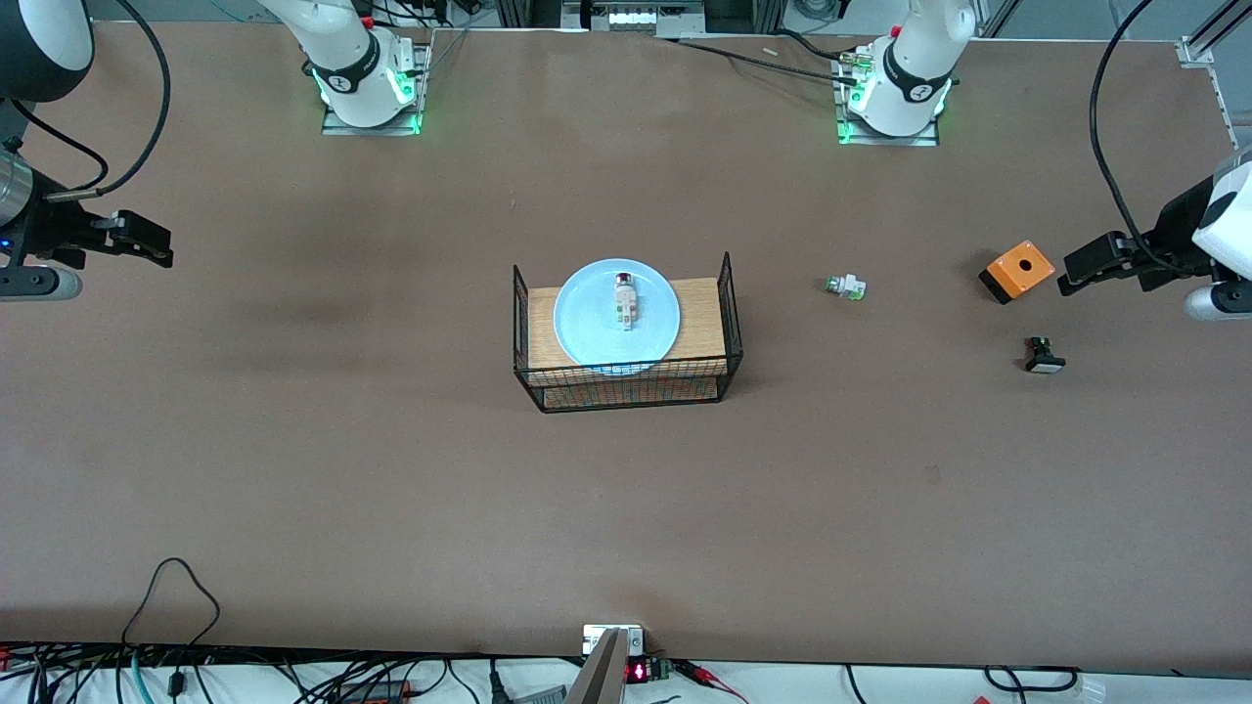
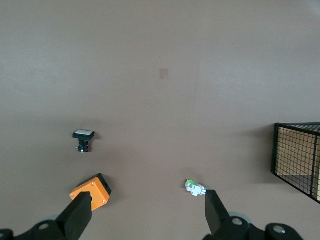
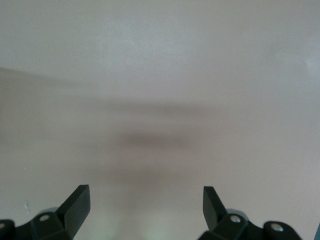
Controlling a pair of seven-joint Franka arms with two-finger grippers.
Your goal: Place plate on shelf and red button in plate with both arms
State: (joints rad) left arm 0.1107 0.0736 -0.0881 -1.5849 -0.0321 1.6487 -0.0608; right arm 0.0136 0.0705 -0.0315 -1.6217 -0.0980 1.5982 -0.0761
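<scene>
The pale blue plate [image 1: 587,323] lies on the wooden shelf of the black wire rack [image 1: 626,386] in the middle of the table. The red button [image 1: 625,300] lies on the plate, red cap toward the robots' bases. My left gripper [image 1: 1066,274] is open and empty, up over the table at the left arm's end, beside an orange box. In the left wrist view its fingers [image 2: 77,215] stand wide apart. My right gripper [image 1: 161,246] is open and empty over bare table at the right arm's end. In the right wrist view its fingers [image 3: 75,202] frame only tabletop.
A white part with a green cap [image 1: 845,286] lies between the rack and the orange box [image 1: 1017,271]; both show in the left wrist view [image 2: 195,187] [image 2: 91,192]. A black button with a white cap [image 1: 1043,356] lies nearer the front camera. Cables run along the front edge.
</scene>
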